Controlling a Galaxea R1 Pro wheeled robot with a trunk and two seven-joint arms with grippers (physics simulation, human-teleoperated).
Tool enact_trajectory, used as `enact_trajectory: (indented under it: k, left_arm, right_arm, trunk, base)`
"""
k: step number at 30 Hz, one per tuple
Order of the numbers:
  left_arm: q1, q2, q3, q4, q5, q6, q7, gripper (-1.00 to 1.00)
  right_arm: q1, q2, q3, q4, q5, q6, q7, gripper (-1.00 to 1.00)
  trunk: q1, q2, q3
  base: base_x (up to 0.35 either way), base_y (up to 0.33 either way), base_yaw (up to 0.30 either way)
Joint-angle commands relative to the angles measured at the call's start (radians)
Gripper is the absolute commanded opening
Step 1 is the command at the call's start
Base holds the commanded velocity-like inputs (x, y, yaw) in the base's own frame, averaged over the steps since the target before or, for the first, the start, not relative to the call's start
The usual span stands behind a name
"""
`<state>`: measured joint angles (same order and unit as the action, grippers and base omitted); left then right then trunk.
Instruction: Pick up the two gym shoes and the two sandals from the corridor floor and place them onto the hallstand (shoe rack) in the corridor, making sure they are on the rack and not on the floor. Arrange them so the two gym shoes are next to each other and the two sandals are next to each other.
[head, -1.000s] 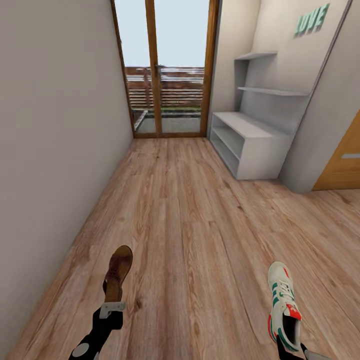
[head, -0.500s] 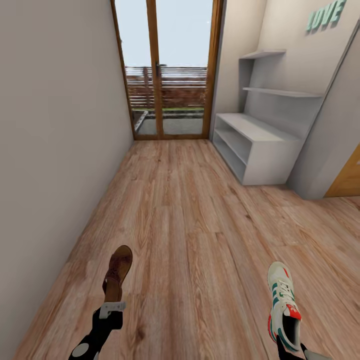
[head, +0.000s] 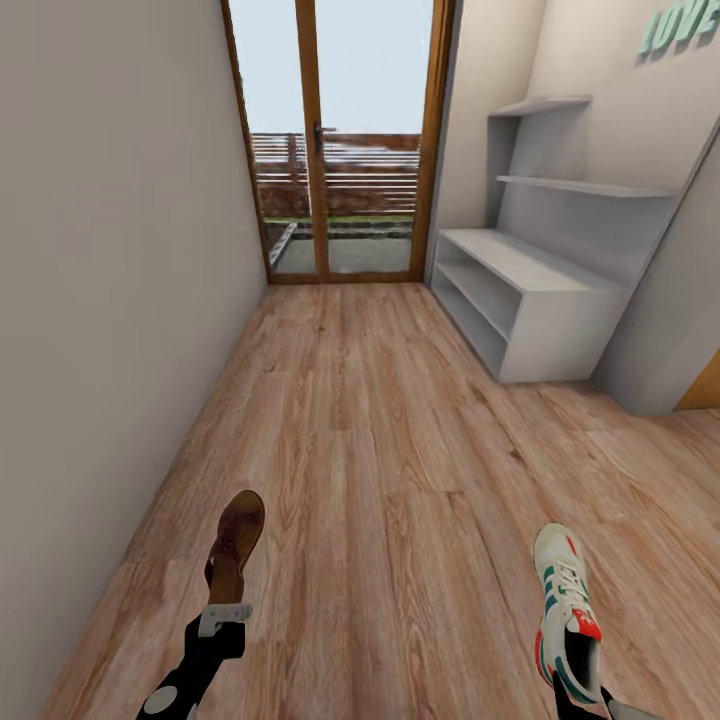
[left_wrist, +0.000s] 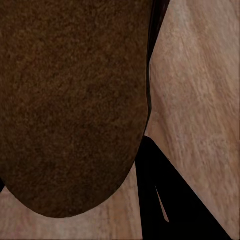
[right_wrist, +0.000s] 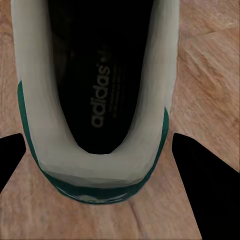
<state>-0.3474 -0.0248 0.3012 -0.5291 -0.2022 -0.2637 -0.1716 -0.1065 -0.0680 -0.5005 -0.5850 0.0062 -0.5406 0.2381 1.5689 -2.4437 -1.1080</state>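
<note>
A light brown wood-grain plank corridor floor (head: 400, 470) runs ahead to a wood-framed glass double door (head: 335, 140), with a plain grey wall (head: 100, 250) along the left side. Against the right-hand wall stands the pale grey-white hallstand with a low bench top, open shelf levels beneath and stepped wall shelves above (head: 530, 300); its bench and shelves are bare. Mint-green wall letters (head: 680, 30) sit high above it at the frame's edge.

Low in the head view, the right gripper (head: 578, 705) is clamped on the heel of a white lace-up gym shoe with green side stripes and red-orange accents (head: 566, 610), toe pointing forward above the planks; the right wrist view looks into the shoe's dark insole, black fingers (right_wrist: 200, 190) flanking the heel. The left gripper (head: 224, 618) clasps a dark brown leather sandal (head: 236, 545) by its heel end, toe forward, well apart from the hallstand.
</note>
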Motion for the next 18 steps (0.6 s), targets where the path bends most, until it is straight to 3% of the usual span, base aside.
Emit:
enact_trajectory:
  k: [1, 18]
  left_arm:
    - [-0.001, -0.001, 0.009, 0.000, -0.013, -0.003, -0.006, -1.00]
    - [-0.001, -0.001, 0.009, -0.001, -0.013, -0.003, -0.006, -1.00]
  right_arm:
    - [-0.001, 0.001, -0.006, 0.000, 0.000, -0.003, 0.009, -1.00]
    - [-0.001, 0.001, -0.006, 0.002, 0.000, -0.003, 0.009, -1.00]
  trunk:
    - [0.000, 0.000, -0.001]
    - [0.000, 0.000, -0.001]
  base:
    - [0.335, 0.103, 0.000]
    - [0.335, 0.103, 0.000]
